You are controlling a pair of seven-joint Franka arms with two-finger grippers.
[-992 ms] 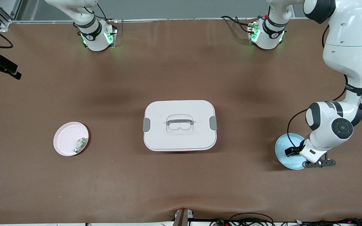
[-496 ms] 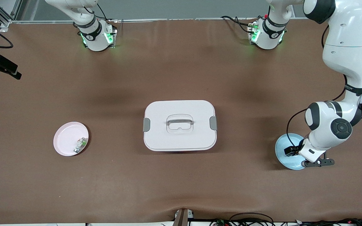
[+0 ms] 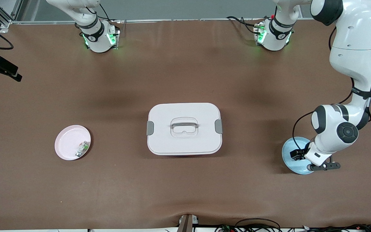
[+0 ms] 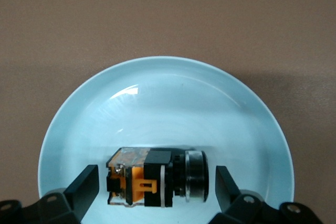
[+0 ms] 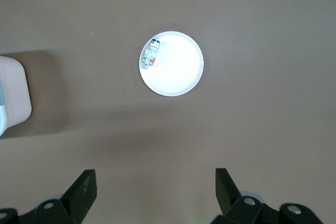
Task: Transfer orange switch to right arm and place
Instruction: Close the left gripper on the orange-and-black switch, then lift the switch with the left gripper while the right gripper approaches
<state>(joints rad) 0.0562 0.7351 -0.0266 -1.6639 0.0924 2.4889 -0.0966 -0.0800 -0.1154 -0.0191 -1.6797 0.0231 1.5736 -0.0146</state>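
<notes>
One orange switch (image 4: 156, 177) lies on its side in the one blue plate (image 4: 157, 93) (toward the left arm's end), between the spread fingers of the left gripper (image 4: 157, 184), untouched. The right gripper (image 5: 156, 190), unclenched, waits high over the table behind one pink plate (image 3: 66, 141) holding one green-and-white part (image 3: 82, 149). One lidded white box (image 3: 184, 128) sits mid-table.

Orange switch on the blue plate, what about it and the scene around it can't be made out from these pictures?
- Orange switch: in the front view the left arm's wrist hides it.
- Contact: in the left wrist view the left gripper has jaws either side of the switch; touch cannot be told.
- Blue plate: its near rim is cut off by that view's edge.
- Small green-and-white part on the pink plate: too small for detail.
</notes>
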